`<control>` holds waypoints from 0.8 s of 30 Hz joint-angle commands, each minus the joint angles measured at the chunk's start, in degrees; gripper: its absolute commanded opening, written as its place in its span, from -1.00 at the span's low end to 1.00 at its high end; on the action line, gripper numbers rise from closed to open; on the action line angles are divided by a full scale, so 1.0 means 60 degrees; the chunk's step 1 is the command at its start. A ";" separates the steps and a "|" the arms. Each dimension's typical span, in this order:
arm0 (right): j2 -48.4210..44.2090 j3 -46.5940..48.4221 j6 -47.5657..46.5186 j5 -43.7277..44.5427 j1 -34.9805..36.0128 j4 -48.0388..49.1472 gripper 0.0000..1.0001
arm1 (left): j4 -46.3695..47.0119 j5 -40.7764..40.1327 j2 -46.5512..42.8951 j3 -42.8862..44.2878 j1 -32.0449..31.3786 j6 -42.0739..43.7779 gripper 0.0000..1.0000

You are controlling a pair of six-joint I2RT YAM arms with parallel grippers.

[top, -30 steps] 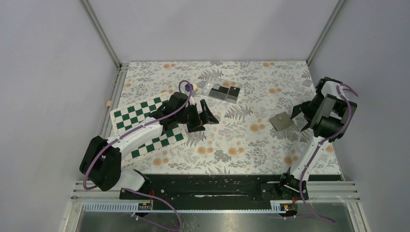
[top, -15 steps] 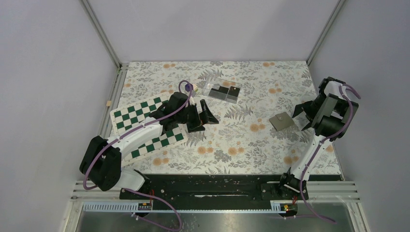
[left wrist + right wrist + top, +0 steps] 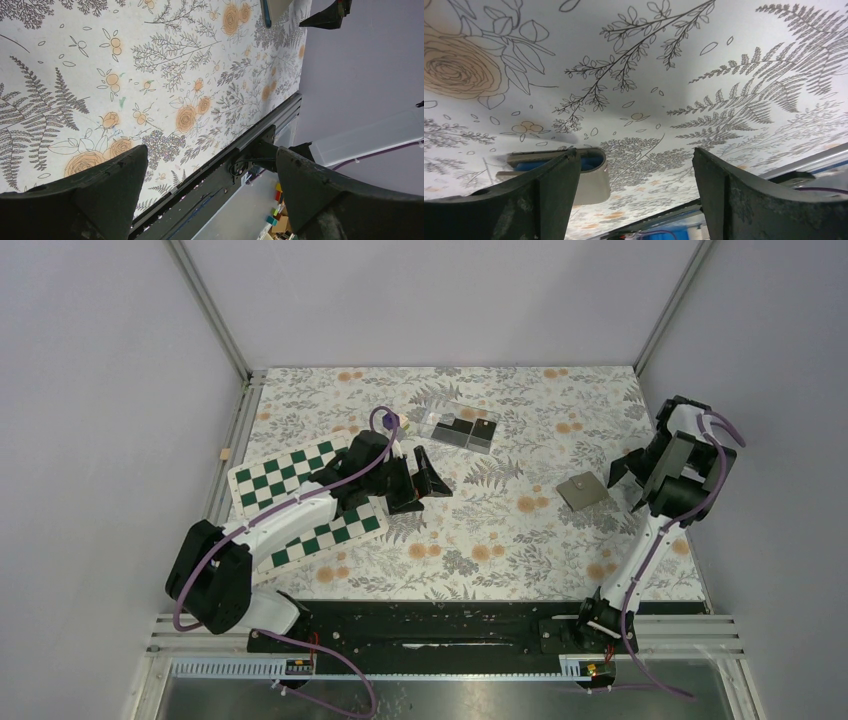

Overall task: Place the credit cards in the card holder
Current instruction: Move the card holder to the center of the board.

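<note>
Worth dropping the empty, wide-open right pincer low to catch the edge of the folded holder just beside it on the tabletop, saving the equally open left pincer for the cards in the far box.

Shows a broad bare stretch of floral table as open passage between the left gripper and the card holder. Marks as obstacles the clear box holding the credit cards toward the far edge, the chessboard under the left arm, and the right gripper, jaws wide, just beside the holder. Closes the far and side approaches with enclosure walls.
</note>
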 commanded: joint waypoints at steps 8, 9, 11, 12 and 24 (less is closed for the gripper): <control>0.0480 0.1229 -0.1796 0.2318 0.1219 -0.1127 0.77 | 0.0426 0.0216 0.0007 0.0140 0.0049 -0.0072 0.98; 0.0481 0.1329 -0.1840 0.2389 0.1345 -0.1154 0.77 | 0.0418 0.0217 0.0004 0.0139 0.0048 -0.0065 0.97; 0.0489 0.1561 -0.1899 0.2407 0.1576 -0.1248 0.77 | 0.0425 0.0209 -0.0019 0.0110 0.0048 -0.0069 0.97; 0.0490 0.1658 -0.1926 0.2338 0.1697 -0.1293 0.77 | 0.0415 0.0209 -0.0035 0.0110 0.0048 -0.0074 0.98; 0.0431 0.1459 -0.2290 0.1954 0.3442 -0.1592 0.78 | 0.0211 0.0112 -0.0194 0.0110 0.0062 -0.0013 0.97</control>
